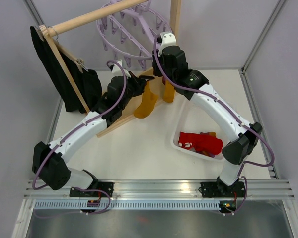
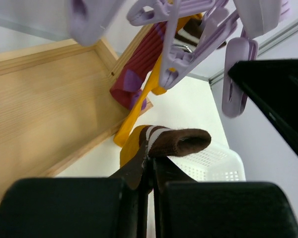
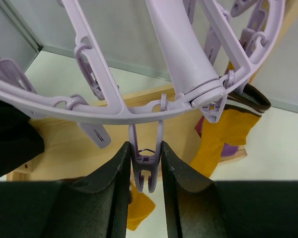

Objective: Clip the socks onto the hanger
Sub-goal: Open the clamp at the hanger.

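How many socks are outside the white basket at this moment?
2. One mustard sock is held by the left end effector; a second sock hangs clipped to the lavender hanger. Others may be hidden behind the arms.

A black garment [image 1: 47, 59] is hanging on a wooden hanger [image 1: 64, 72], well off to the left of the left gripper [image 2: 150, 163]. The hanger is hooked over the top bar of a wooden rack [image 1: 89, 19]. The rack's flat base is lying on the white table [image 1: 139, 153] right under that gripper, and one upright post is rising just beyond the right gripper [image 3: 145, 148]. A white plastic basket [image 1: 176, 140] is sitting on the table below the right gripper, back toward the front edge and off to the left gripper's right. An aluminium rail [image 1: 159, 187] is running along the table's front, well behind both grippers. Pale grey walls [image 1: 213, 29] are closing in the sides and back.
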Action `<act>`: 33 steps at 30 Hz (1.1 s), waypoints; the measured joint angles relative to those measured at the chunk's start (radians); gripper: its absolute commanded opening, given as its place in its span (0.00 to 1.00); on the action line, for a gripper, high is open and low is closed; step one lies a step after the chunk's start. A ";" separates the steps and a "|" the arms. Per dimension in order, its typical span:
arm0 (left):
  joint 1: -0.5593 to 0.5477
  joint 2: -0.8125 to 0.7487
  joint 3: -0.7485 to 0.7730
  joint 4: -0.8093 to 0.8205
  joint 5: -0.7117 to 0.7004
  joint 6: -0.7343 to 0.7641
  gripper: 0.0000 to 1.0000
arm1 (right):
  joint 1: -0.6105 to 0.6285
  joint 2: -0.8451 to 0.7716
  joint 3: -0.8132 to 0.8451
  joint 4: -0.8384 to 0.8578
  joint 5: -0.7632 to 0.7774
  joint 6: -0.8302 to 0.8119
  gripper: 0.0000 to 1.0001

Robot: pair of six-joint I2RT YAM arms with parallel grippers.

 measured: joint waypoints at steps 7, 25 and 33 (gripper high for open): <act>0.000 -0.071 -0.010 -0.066 0.004 0.076 0.02 | -0.051 -0.004 -0.013 0.001 0.008 -0.002 0.28; 0.000 -0.083 0.046 -0.220 0.018 0.238 0.02 | -0.055 -0.087 -0.070 0.095 0.019 -0.007 0.59; 0.000 -0.066 0.079 -0.260 0.027 0.277 0.02 | -0.052 -0.115 -0.150 0.130 0.008 0.002 0.56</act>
